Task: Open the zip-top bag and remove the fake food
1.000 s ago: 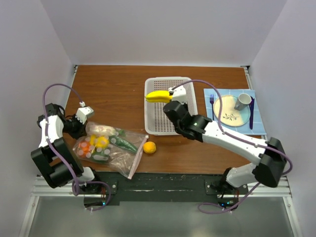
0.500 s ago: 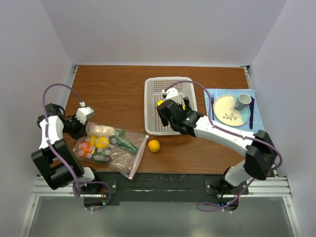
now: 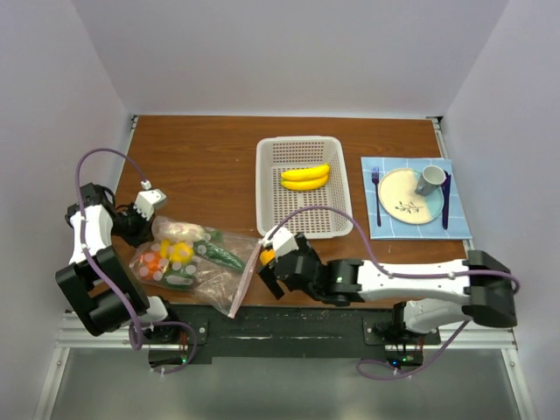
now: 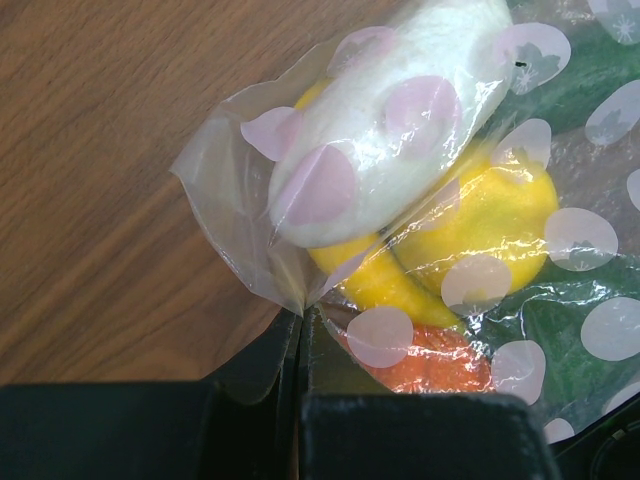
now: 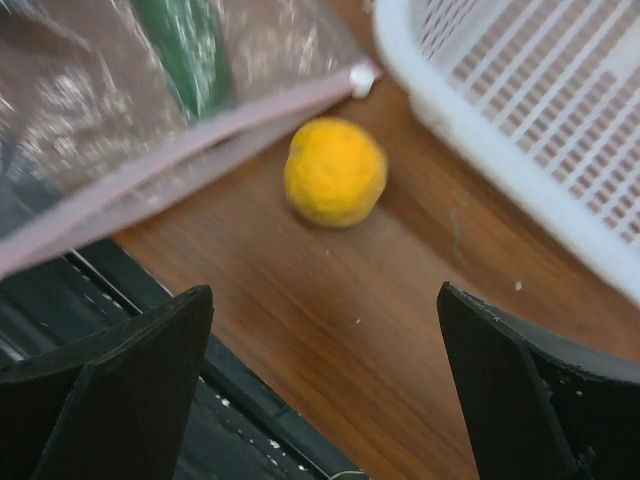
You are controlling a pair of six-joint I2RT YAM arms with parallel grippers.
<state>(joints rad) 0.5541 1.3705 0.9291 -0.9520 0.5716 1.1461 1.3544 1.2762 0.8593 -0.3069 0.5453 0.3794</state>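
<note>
The zip-top bag lies at the front left, clear with pink dots, its pink zip strip facing right. Inside it are a white oval, yellow pieces, an orange-red tomato and a green cucumber. My left gripper is shut on the bag's back left corner. Two yellow bananas lie in the white basket. A lemon sits on the table just outside the bag's mouth. My right gripper hangs open just short of it, empty.
The basket wall is close behind the lemon. A cream plate with a grey mug and cutlery rests on a blue mat at the right. The table's front edge and black rail run under my right gripper.
My right gripper let go of the bananas, which now lie in the basket, opened wide and swung back to the front edge beside the lemon. The left arm has not moved.
</note>
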